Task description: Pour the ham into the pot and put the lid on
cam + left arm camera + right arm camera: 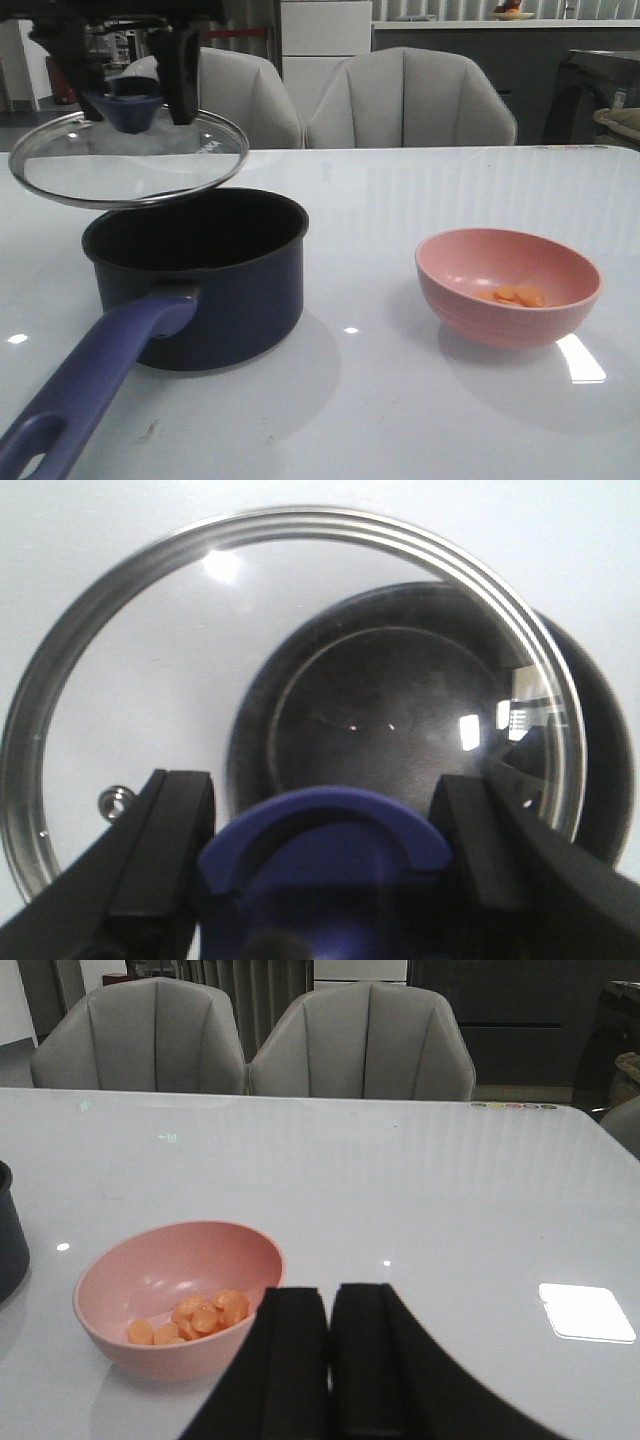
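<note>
1. The pot is the landmark: a dark navy saucepan with a matte black inside, standing upright on the glossy white table. Its long blue-purple handle, rounded and smooth with an oval hole at its end, runs from the pot's front wall toward the camera.
2. To the right of the pot, well apart from it, sits a round pink bowl of smooth, plastic-looking material. The ham, small thin orange discs, lies heaped on the bowl's floor.
3. The right gripper hovers back on the near side, with the bowl ahead of it and to its left, its flat black fingers pressed together on nothing.
4. Above the pot's rear-left rim hangs the lid, clear glass in a ridged steel rim, slightly tilted and not touching the pot. White lettering shows near its right edge, too small to read. A small steel vent sits in the glass.
5. The left gripper pinches the lid's flared blue-purple knob between its black fingers.
6. Beyond the pot, behind the table, stand two grey padded chairs.
</note>
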You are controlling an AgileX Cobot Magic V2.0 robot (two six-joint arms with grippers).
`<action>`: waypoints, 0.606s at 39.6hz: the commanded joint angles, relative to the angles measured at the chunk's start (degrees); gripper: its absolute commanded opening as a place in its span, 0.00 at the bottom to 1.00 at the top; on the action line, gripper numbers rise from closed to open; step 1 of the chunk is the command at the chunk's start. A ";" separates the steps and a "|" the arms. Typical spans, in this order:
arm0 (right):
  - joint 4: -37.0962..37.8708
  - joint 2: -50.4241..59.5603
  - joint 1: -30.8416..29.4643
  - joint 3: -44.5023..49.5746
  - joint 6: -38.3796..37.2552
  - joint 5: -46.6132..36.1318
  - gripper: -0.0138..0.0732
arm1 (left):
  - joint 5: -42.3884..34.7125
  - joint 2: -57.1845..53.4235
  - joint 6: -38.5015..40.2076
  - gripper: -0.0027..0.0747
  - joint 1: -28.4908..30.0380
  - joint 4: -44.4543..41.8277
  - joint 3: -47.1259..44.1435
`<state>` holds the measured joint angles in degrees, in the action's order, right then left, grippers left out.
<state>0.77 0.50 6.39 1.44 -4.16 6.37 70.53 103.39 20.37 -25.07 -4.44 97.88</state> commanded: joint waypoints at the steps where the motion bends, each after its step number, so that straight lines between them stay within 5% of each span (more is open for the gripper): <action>1: 0.45 1.14 -0.47 0.63 0.26 -4.26 0.33 | -0.51 -5.97 -1.20 0.35 2.02 -0.39 -1.20; 24: 0.45 1.14 -0.47 0.63 0.26 -4.26 0.33 | -13.56 -21.62 -13.92 0.35 26.82 7.91 -28.92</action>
<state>0.77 0.50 6.39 1.44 -4.16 6.37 60.92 84.92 8.79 -1.16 0.95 70.48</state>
